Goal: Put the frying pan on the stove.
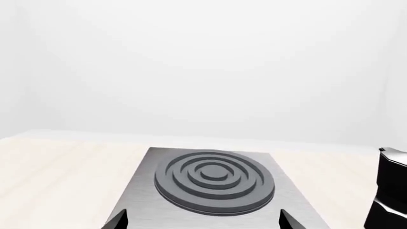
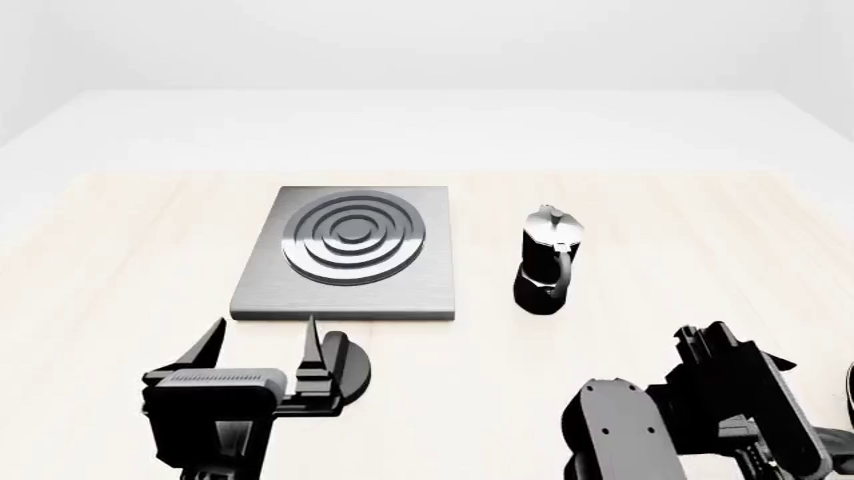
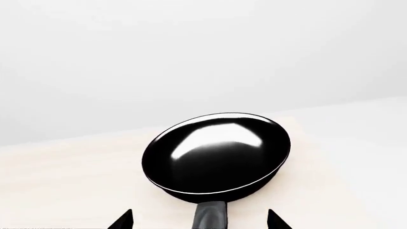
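- Two sets of jaws stand apart and empty: the right gripper (image 3: pixel 200 220) shows only its two fingertips, spread to either side of the handle (image 3: pixel 210 215) without touching it, and the left gripper (image 2: pixel 260 350) holds its fingers wide above the table (image 2: pixel 120 260).
- Just ahead of the right jaws sits the frying pan (image 3: pixel 216 155), glossy and round, resting on the pale wood with its handle pointing back towards that gripper.
- The stove (image 2: pixel 350 250) lies ahead of the left gripper, its burner rings (image 1: pixel 215 180) bare; the moka pot (image 2: pixel 549 258) stands just beside its right edge.
- Judging from this, the step in hand is the grasp: ease the right gripper forward so the handle sits squarely between the fingers, and close near the pan end, since a long handle will tip a pan held far out.
- The carry to the stove then runs past the moka pot, so lift clear and pass on the near side of it.
- Hidden or doubtful: the handle is cut off at the frame edge, so its loop end is unseen; the pan barely shows in the head view, at most a sliver at the right border; a dark rounded part beside the left gripper cannot be identified.
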{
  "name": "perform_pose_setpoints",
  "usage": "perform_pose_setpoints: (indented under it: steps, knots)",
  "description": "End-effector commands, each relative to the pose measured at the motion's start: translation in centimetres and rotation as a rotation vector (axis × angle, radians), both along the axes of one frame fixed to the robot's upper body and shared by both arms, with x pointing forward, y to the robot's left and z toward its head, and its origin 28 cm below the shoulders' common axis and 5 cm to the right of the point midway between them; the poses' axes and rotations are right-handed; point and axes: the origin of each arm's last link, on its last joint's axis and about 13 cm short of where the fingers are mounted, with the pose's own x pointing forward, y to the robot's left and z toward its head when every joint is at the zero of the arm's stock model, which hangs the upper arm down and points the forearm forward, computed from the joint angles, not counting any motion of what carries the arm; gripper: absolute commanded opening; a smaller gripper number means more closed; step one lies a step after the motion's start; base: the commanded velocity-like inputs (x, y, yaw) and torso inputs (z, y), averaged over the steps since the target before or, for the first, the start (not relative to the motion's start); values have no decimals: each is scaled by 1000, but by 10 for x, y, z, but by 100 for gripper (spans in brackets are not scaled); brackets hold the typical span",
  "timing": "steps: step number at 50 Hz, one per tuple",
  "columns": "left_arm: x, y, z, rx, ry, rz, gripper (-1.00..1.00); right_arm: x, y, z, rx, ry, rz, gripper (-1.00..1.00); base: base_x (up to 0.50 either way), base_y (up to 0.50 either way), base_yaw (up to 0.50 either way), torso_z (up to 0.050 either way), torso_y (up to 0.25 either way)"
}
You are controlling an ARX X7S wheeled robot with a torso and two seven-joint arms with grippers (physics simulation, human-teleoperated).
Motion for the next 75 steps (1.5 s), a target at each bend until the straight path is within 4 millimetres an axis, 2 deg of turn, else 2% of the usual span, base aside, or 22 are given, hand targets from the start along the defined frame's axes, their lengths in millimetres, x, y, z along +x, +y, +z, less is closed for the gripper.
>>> perform_pose_setpoints:
  steps: [1, 13, 31, 40, 56, 75]
  knots:
    - [0, 1, 1, -1, 0, 0, 100, 12, -1, -8, -9, 35, -13, 100, 0, 0, 0, 0, 0]
    - [0, 2, 0, -3, 2, 6, 100, 18, -9, -14, 1, 58, -20, 100, 0, 0, 0, 0, 0]
    - [-1, -1, 0, 1, 0, 2, 100, 12, -28, -23, 66, 71, 27, 100, 0, 0, 0, 0, 0]
    - [0, -1, 2, 6, -2, 3, 100, 12, -31, -27, 82, 84, 34, 100, 0, 0, 0, 0, 0]
    - [0, -2, 0, 7, -2, 0, 100, 0, -39, -35, 103, 97, 6, 100, 0, 0, 0, 0, 0]
    - [-2, -3, 0, 10, -2, -4, 100, -2, -38, -42, 180, 100, 38, 100, 0, 0, 0, 0, 0]
